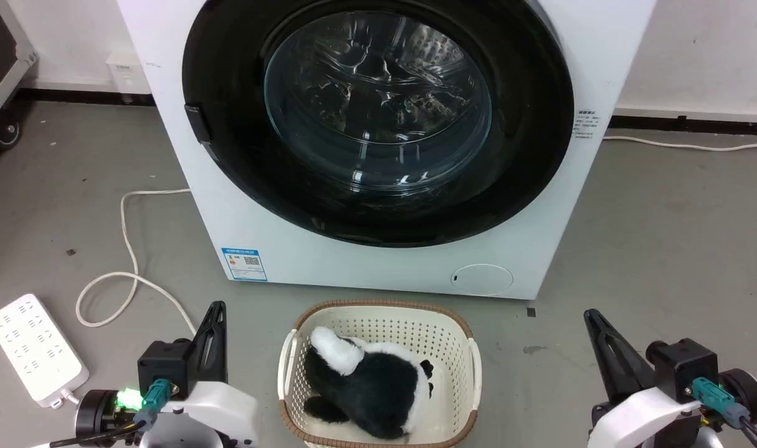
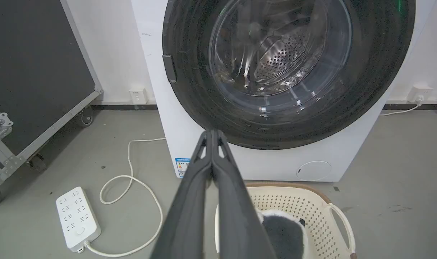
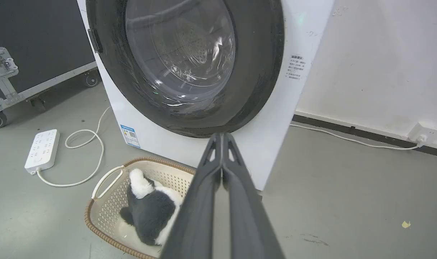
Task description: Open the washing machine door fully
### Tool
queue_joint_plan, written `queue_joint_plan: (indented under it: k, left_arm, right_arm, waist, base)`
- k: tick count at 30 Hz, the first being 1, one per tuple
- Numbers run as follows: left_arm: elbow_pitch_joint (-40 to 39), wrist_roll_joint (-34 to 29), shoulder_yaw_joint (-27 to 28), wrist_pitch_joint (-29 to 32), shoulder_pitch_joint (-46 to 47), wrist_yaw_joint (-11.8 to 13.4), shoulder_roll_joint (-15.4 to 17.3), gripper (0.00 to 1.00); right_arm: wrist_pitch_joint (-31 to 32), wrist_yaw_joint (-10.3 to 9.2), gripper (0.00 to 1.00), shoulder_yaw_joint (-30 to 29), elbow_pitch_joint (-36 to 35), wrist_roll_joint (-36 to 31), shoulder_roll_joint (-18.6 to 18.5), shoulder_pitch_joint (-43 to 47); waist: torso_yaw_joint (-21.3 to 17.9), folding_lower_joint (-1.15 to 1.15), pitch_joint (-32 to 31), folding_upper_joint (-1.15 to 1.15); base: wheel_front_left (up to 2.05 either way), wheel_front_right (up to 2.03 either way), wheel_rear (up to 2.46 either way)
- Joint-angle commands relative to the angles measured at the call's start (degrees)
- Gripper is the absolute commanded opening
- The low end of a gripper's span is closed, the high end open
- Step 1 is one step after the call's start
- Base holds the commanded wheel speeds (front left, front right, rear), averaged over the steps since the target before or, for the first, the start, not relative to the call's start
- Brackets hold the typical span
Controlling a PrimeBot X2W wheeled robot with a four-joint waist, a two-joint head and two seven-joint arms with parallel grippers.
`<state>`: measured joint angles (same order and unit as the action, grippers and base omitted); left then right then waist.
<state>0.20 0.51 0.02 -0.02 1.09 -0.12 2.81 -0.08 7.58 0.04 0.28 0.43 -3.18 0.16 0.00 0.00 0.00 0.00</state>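
Observation:
The washing machine door (image 1: 378,118) is a big glossy black disc with a bulging clear glass centre, lying flat against the white machine front, with a small dark handle (image 1: 196,121) on its left rim. The same door (image 2: 290,68) (image 3: 184,61) faces both wrist cameras. My left gripper (image 1: 216,306) rests low at the lower left, well short of the machine, its fingers pressed together (image 2: 212,132) and holding nothing. My right gripper (image 1: 590,314) sits at the lower right, likewise shut and empty (image 3: 222,135).
A cream basket (image 1: 472,354) holding a black-and-white plush toy (image 1: 369,382) stands on the floor just before the machine, between my arms. A white power strip (image 1: 36,348) and its cable (image 1: 126,249) lie at the left. A black wheeled case (image 2: 35,79) stands further left.

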Motion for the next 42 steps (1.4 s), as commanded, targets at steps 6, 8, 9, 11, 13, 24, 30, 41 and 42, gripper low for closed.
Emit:
queue_joint_plan:
  k: [6,8,9,11,13,24,30,41,42]
  left_arm:
    - [-0.2,-0.5,0.0,0.0,-1.1,0.1,0.1,0.00]
    - [-0.2,-0.5,0.0,0.0,-1.1,0.1,0.1,0.00]
    - [-0.2,-0.5,0.0,0.0,-1.1,0.1,0.1,0.00]
    - [-0.2,-0.5,0.0,0.0,-1.1,0.1,0.1,0.00]
    - [-0.2,-0.5,0.0,0.0,-1.1,0.1,0.1,0.00]
    - [-0.2,-0.5,0.0,0.0,-1.1,0.1,0.1,0.00]
    - [-0.2,-0.5,0.0,0.0,-1.1,0.1,0.1,0.00]
    - [-0.2,-0.5,0.0,0.0,-1.1,0.1,0.1,0.00]
    - [-0.2,-0.5,0.0,0.0,-1.1,0.1,0.1,0.00]
  right_arm:
    - [0.1,-0.09,0.00,0.0,-0.3,-0.4,0.3,-0.2]
    - [0.1,-0.09,0.00,0.0,-0.3,-0.4,0.3,-0.2]
    - [0.1,-0.09,0.00,0.0,-0.3,-0.4,0.3,-0.2]
    - [0.1,-0.09,0.00,0.0,-0.3,-0.4,0.3,-0.2]
    - [0.1,-0.09,0.00,0.0,-0.3,-0.4,0.3,-0.2]
    - [0.1,-0.09,0.00,0.0,-0.3,-0.4,0.3,-0.2]
    - [0.1,-0.09,0.00,0.0,-0.3,-0.4,0.3,-0.2]
    - [0.1,-0.09,0.00,0.0,-0.3,-0.4,0.3,-0.2]
    - [0.1,-0.09,0.00,0.0,-0.3,-0.4,0.3,-0.2]
  waist:
    - [0.0,0.00,0.0,0.00]
    - [0.0,0.00,0.0,0.00]
    - [0.0,0.00,0.0,0.00]
    - [0.0,0.00,0.0,0.00]
    - [0.0,0.00,0.0,0.00]
    - [0.0,0.00,0.0,0.00]
    - [0.0,0.00,0.0,0.00]
    - [0.0,0.00,0.0,0.00]
    - [0.0,0.00,0.0,0.00]
  base:
    - [0.00,0.00,0.00]
    - [0.00,0.00,0.00]
    - [0.00,0.00,0.00]
    - [0.00,0.00,0.00]
    - [0.00,0.00,0.00]
    - [0.00,0.00,0.00]
    - [0.00,0.00,0.00]
    - [0.00,0.00,0.00]
    - [0.00,0.00,0.00]
